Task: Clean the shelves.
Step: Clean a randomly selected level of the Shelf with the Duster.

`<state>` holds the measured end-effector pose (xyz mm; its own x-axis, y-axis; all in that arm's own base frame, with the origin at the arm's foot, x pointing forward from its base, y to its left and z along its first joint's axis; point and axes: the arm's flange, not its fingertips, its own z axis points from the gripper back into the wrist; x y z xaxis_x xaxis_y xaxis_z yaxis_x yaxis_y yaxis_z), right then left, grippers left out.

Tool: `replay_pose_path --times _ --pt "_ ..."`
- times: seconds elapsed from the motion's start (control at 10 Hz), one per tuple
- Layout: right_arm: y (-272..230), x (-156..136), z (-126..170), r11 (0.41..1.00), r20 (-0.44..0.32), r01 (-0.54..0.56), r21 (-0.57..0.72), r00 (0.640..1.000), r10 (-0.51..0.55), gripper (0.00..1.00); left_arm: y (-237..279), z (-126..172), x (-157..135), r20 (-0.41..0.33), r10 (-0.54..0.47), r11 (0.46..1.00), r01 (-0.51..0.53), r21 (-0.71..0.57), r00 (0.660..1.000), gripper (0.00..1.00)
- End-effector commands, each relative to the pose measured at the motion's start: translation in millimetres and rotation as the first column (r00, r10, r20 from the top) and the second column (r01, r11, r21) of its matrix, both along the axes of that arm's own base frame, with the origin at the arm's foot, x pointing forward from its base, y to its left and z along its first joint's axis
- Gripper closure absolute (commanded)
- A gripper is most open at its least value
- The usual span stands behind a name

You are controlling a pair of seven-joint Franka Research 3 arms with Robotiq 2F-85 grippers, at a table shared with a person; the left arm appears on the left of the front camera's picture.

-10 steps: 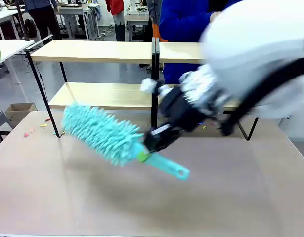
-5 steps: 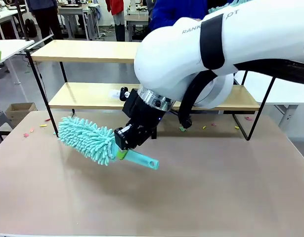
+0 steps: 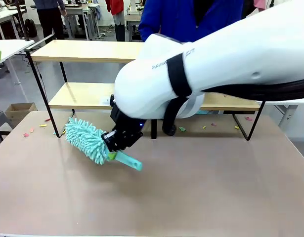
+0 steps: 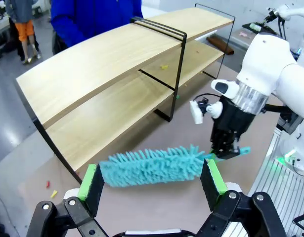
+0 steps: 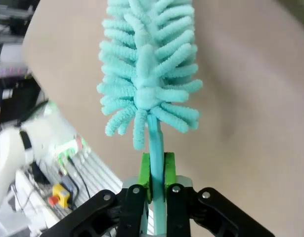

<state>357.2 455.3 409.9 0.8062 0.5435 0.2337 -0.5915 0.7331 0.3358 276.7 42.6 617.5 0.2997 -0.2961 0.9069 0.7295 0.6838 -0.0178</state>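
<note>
Since the shelves (image 3: 92, 51) at the far side of the tabletop (image 3: 216, 187) look stiff and heavy, I'd wipe, not grab them. The duster (image 3: 86, 139) looks light, head soft and floppy; best hold is its hard handle, where my right fingers (image 5: 145, 170) are clenched, head low by the rack's left foot. My left fingers (image 4: 90, 180) are spread, empty.

place: robotics lab | cues: white robot arm (image 3: 226, 59); worktables (image 3: 11, 46) around

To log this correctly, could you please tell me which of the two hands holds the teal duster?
The right hand: its green pads are shut on the duster handle, below the fluffy head. The left hand is open and empty.
</note>
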Motion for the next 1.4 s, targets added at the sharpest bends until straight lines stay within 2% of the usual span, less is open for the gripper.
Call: replay_pose_path --times 0.0,0.2,0.5,0.9,1.1,1.3 --pt "30.1 17.6 -6.5 0.98 0.052 0.194 -0.048 0.98 -0.192 0.88 0.2 -1.5 1.0 0.007 -0.015 1.0 0.015 -0.005 1.0 0.0" --pt "50.8 36.2 -28.0 0.969 0.033 0.238 -0.074 0.971 -0.236 0.88 0.2 -1.5 1.0 0.007 -0.015 1.0 0.015 -0.005 1.0 0.0" --pt "74.4 59.3 -40.5 0.953 0.082 0.3 -0.041 0.952 -0.296 0.88 0.2 -1.5 1.0 0.007 -0.015 1.0 0.015 -0.005 1.0 0.0" --pt "105.4 73.5 -46.7 0.976 0.019 0.22 -0.004 0.975 -0.219 0.88 0.2 -1.5 1.0 0.007 -0.015 1.0 0.015 -0.005 1.0 0.0" --pt "120.3 71.1 -45.6 0.989 -0.015 0.145 0.012 0.989 -0.145 0.88 0.2 -1.5 1.0 0.007 -0.015 1.0 0.015 -0.005 1.0 0.0" --pt "122.4 70.9 -45.2 0.995 -0.092 0.054 0.081 0.995 -0.047 0.88 0.2 -1.5 1.0 0.007 -0.015 1.0 0.015 -0.005 1.0 0.0"
